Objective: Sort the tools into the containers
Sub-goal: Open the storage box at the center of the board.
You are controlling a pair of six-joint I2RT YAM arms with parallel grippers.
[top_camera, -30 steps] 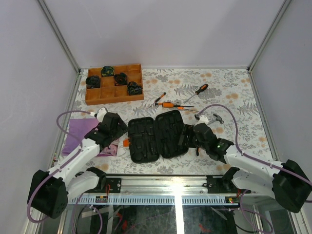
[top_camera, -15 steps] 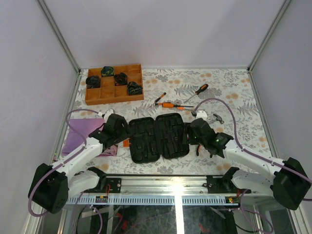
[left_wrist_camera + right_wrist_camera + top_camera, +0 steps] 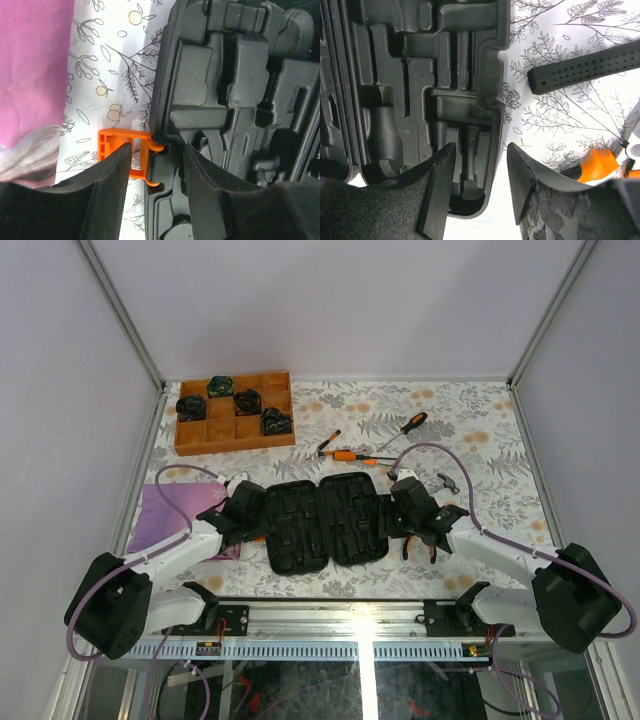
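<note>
Case (image 3: 325, 520) first: the black hard tool case lies opened flat on the table (image 3: 480, 420), moulded slots up, spanning the space between the two grippers, and every slot in view is bare. The left gripper (image 3: 156, 150) stands part open astride the case's outer rim, one finger over the orange latch (image 3: 107, 145) and the other over the moulded inside, with no clear pinch on the rim. The right gripper (image 3: 481, 150) mirrors it on the opposite rim, jaws apart, with one finger above the slots and one above the table just outside the wall. Just outboard of the right gripper lie a black dotted handle (image 3: 585, 67) (the hammer's, I judge) and the orange-handled pliers (image 3: 597, 165). The screwdrivers (image 3: 350, 455) lie beyond both grippers, past the far side of the case. A purple cloth (image 3: 30, 65) lies outboard of the left gripper. The case looks like stiff moulded plastic, light for its breadth, so a one-sided grip would likely let it pivot. The thin rim wall, taken at both ends at once, seems the sensible hold. The latch is a small hinged tab that may flex, so it is better left alone. The tools look hard and slick on their shafts, and their handles should give better purchase.
</note>
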